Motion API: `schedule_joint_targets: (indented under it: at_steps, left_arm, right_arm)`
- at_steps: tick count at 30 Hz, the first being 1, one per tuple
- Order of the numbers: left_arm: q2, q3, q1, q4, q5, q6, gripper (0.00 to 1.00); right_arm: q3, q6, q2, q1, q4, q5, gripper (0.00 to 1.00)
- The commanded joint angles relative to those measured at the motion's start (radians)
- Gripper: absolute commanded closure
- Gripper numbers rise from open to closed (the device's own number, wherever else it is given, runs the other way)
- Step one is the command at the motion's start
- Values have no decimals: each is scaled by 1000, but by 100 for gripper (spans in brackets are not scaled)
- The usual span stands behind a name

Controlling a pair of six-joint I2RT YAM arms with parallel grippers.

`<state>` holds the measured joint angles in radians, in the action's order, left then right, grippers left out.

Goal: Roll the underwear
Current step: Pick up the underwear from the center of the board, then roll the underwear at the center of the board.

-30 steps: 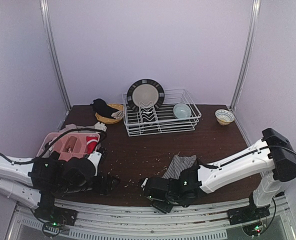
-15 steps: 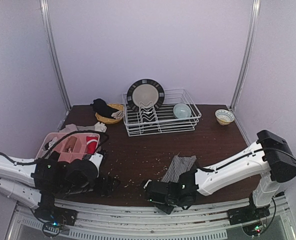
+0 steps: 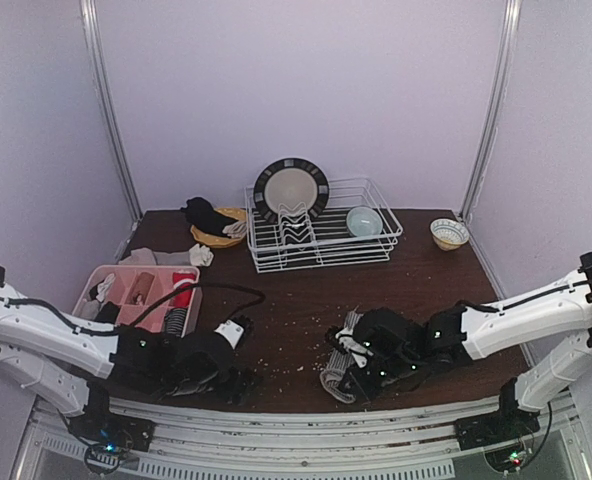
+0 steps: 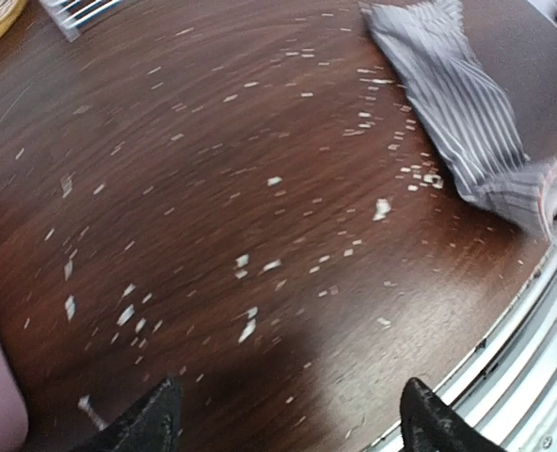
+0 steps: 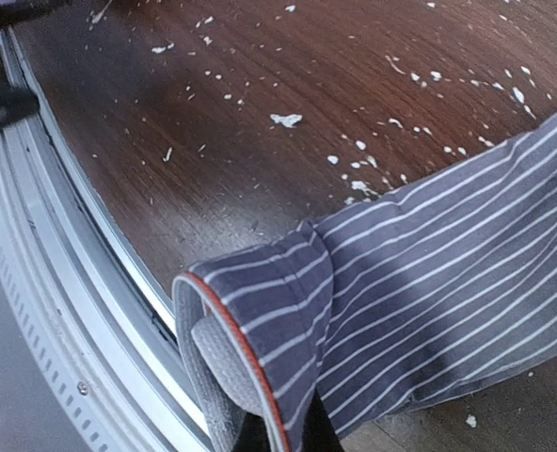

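Note:
The underwear [image 3: 342, 352] is a grey-and-white striped cloth with a red-trimmed waistband, lying near the table's front edge right of centre. My right gripper [image 5: 283, 435] is shut on the folded-over waistband end [image 5: 260, 311], which curls up off the wood above the metal rail. From above, the right gripper [image 3: 354, 374] sits at the cloth's near end. My left gripper [image 4: 288, 422] is open over bare crumb-strewn wood, both black fingertips [image 4: 151, 424] apart with nothing between them. It is to the left of the underwear [image 4: 467, 122]. In the top view the left gripper [image 3: 244, 384] is near the front edge.
A white wire dish rack [image 3: 321, 240] with a plate [image 3: 291, 188] and a bowl [image 3: 364, 220] stands at the back. A small bowl [image 3: 449, 233] sits back right, a pink tray [image 3: 141, 290] left, a yellow basket [image 3: 219, 228] with black cloth behind it. White crumbs litter the table [image 3: 286, 300].
The right gripper has shut on the underwear's waistband and drawn back to the right with it. The left arm has reached forward and toward the centre, still open.

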<state>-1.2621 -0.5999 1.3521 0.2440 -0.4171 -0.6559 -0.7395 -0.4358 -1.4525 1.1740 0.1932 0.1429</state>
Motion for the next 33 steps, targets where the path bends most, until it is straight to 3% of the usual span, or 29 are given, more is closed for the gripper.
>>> schedule_joint_targets:
  at_steps: [1,4,10,12,16,20,26,33]
  left_arm:
    - [-82,-36,2,-252,90,252,19]
    - [-137,-18,2,-432,136,363,3]
    - [-273,100,1,-1060,341,685,2]
    - [-332,88,-6,-1146,386,795,2]
    - [-416,-17,-81,-1065,531,867,4]
    - [-485,-64,-176,-1093,664,855,7]
    - [-594,-188,-232,-1008,835,882,10]
    - [-692,-235,-339,-1034,1203,856,7]
  right_arm:
    - [94,-55,91,-97,-90,218,100]
    - [140,-62,126,-171,-111,307,100]
    - [206,-59,142,-282,-147,430,100]
    - [213,-50,139,-306,-147,460,100]
    - [216,-40,132,-367,-145,508,100]
    - [209,-40,94,-398,-160,537,100]
    - [209,-50,38,-418,-200,555,100]
    - [209,-62,16,-418,-214,549,100]
